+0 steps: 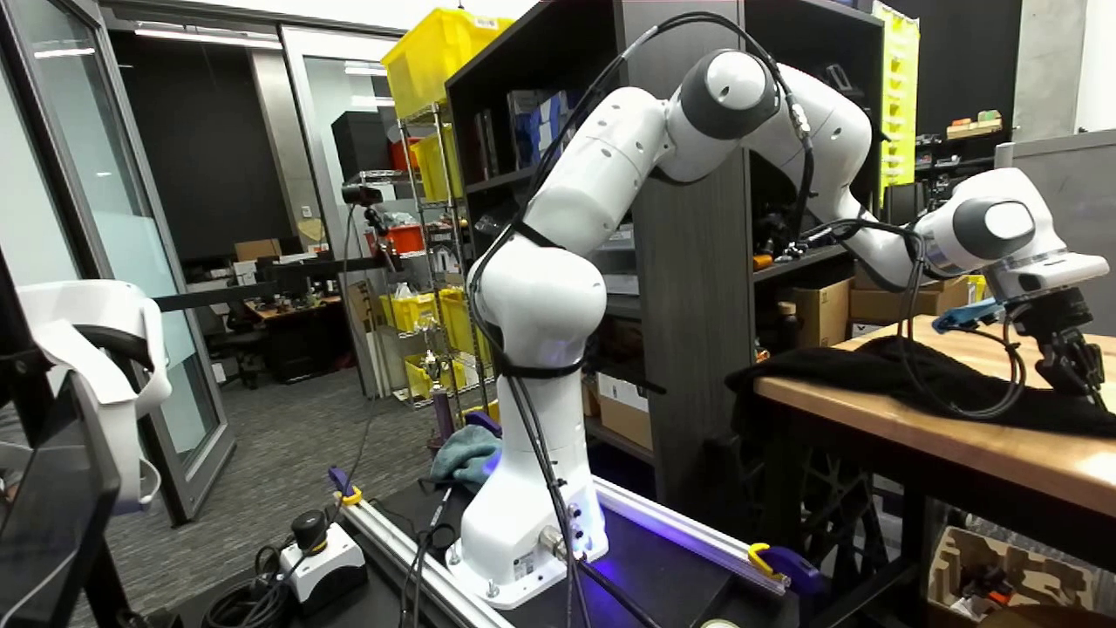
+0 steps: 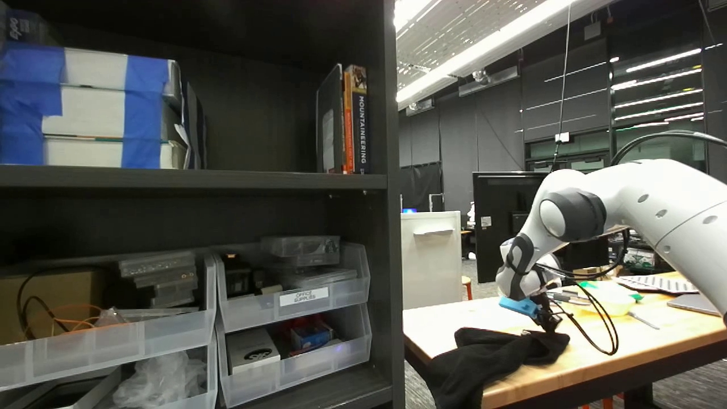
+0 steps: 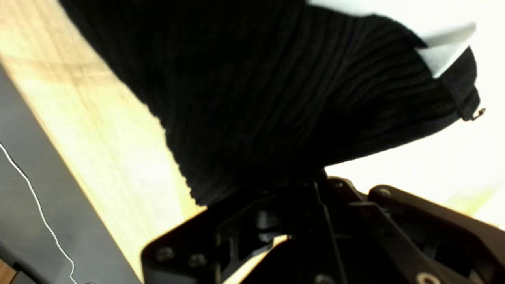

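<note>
My black gripper (image 3: 319,183) points down at the end of the arm, low over the table. It also shows in both exterior views (image 1: 1090,384) (image 2: 548,324). Its fingers are together, and the tips run into a black ribbed cloth (image 3: 236,98). Folds of the cloth run towards the tips, so it looks pinched there; the exact contact is dark. The cloth lies bunched on the table and hangs over its edge in both exterior views (image 1: 828,371) (image 2: 500,358). A blue object (image 1: 966,315) is close behind the gripper and also shows in an exterior view (image 2: 518,306).
The wooden table (image 1: 915,432) carries papers, a yellowish container (image 2: 590,307) and a laptop (image 2: 696,303). A dark shelf unit (image 1: 689,349) stands beside the arm. Loose cables (image 1: 985,412) loop below the wrist. A monitor (image 2: 491,227) stands behind the table.
</note>
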`<state>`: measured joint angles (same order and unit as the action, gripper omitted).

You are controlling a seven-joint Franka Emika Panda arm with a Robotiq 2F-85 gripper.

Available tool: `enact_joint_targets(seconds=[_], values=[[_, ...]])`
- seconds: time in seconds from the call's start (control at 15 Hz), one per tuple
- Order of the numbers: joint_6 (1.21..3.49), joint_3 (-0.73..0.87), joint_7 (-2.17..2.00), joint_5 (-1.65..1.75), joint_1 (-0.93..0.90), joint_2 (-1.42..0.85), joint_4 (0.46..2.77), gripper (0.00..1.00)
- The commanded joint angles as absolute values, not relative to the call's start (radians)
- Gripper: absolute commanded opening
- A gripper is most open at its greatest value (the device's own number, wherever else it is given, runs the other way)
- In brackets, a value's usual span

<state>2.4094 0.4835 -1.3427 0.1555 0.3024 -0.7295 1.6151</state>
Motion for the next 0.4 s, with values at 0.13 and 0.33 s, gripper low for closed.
enact_joint_targets(seconds=[0.13,0.33], values=[[2.407,0.491,-1.332,0.147,0.310,-0.729,1.618,0.02],[2.408,0.491,-1.332,0.147,0.310,-0.729,1.618,0.02]])
